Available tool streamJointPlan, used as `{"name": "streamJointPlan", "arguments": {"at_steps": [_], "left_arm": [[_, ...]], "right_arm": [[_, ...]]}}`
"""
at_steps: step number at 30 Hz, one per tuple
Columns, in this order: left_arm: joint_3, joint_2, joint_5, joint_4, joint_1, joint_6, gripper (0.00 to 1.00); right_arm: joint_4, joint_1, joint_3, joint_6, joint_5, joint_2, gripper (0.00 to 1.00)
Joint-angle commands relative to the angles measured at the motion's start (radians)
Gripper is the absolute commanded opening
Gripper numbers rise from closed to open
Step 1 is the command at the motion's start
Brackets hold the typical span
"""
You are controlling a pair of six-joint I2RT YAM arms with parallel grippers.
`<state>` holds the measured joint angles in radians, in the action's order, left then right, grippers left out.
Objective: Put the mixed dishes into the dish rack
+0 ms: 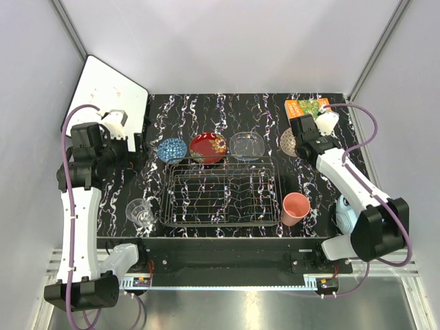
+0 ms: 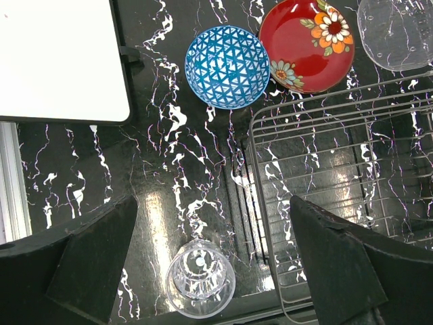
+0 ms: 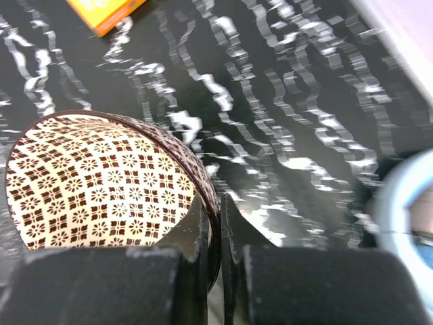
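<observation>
The left arm [image 1: 77, 213] stretches forward and bends inward, its left gripper [image 2: 213, 203] facing down, jaws spread wide. The right arm [image 1: 347, 175] reaches far forward, the right gripper [image 3: 218, 210] pinched onto the beige-brown patterned bowl [image 3: 101, 183] rim.

Right hand [image 1: 297, 144] at beige-brown bowl [image 1: 287, 141], near orange book [image 1: 306, 107].

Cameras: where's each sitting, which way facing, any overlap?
Top external: overhead from the near edge, looking down on table and dish rack; left arm, right arm show.
Left wrist: straight down at blue patterned bowl, red dish, clear glass cup; open jaws below.
Right wrist: low, oblique onto beige-brown patterned bowl; jaws shut on its rim.
Shared: top, left wrist both see the rack.
</observation>
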<state>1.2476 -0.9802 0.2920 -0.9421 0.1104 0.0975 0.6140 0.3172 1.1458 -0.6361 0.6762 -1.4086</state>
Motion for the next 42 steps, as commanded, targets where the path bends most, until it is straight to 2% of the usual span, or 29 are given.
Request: {"name": "streamJointPlan", "arguments": {"at_steps": [1, 3, 6, 8, 15, 18, 19, 22, 25, 42], "left_arm": [[0.009, 0.02, 0.01, 0.02, 0.005, 0.005, 0.99], [0.006, 0.017, 0.01, 0.022, 0.005, 0.001, 0.99], [0.007, 0.009, 0.016, 0.017, 0.006, 0.001, 0.99], [0.009, 0.009, 0.019, 0.017, 0.005, -0.001, 0.99], [0.013, 0.011, 0.022, 0.012, 0.005, -0.008, 0.99], [0.022, 0.017, 0.019, 0.009, 0.005, -0.007, 0.99], [0.024, 0.018, 0.018, 0.006, 0.003, -0.005, 0.99], [0.021, 0.025, 0.013, 0.005, 0.005, -0.001, 0.99], [0.018, 0.029, 0.009, 0.002, 0.006, -0.001, 0.99], [0.0, 0.041, -0.002, 0.006, 0.005, 0.008, 0.99]], "right_arm": [[0.111, 0.092, 0.043, 0.0, 0.241, 0.074, 0.0], [0.161, 0.161, 0.043, -0.004, 0.331, 0.118, 0.0], [0.188, 0.229, 0.026, 0.015, 0.382, 0.183, 0.0], [0.264, 0.293, 0.037, -0.003, 0.439, 0.189, 0.0], [0.515, 0.457, 0.144, -0.117, 0.592, 0.076, 0.0], [0.686, 0.529, 0.199, -0.247, 0.646, -0.042, 0.0], [0.801, 0.545, 0.216, -0.352, 0.669, -0.076, 0.0], [1.005, 0.586, 0.275, -0.558, 0.687, -0.244, 0.0], [1.023, 0.609, 0.284, -0.592, 0.688, -0.318, 0.0], [1.023, 0.648, 0.249, -0.614, 0.68, -0.437, 0.0]]}}
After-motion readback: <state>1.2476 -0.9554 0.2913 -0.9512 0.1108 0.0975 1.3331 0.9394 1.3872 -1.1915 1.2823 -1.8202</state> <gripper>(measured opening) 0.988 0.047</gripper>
